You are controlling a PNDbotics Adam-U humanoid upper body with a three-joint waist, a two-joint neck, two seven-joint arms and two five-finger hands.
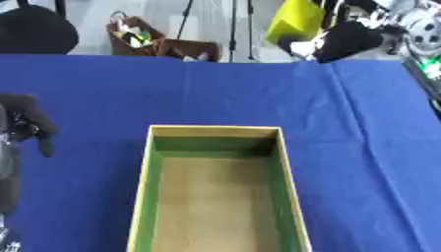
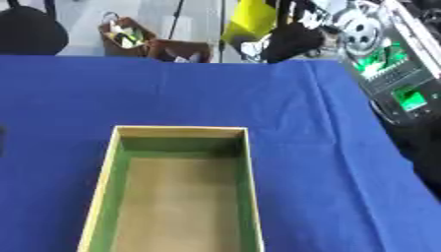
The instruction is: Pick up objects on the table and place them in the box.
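The box [image 1: 216, 192] sits open and empty near the middle of the blue counter [image 1: 344, 123]. The left hand [image 1: 26, 125] hangs at the left edge, fingers curled, holding nothing. The right hand holds a yellow block; it should bring it over the box.

The box [image 1: 215, 132] sits open-topped on the blue tablecloth [image 1: 344, 123], long and rectangular, running from mid-table down toward the near edge, where it's cut off from view. Its rim is a pale tan, the inner walls are green, and the floor is plain brown cardboard. It stands flat, squared up with the table, and only bare floor shows inside.
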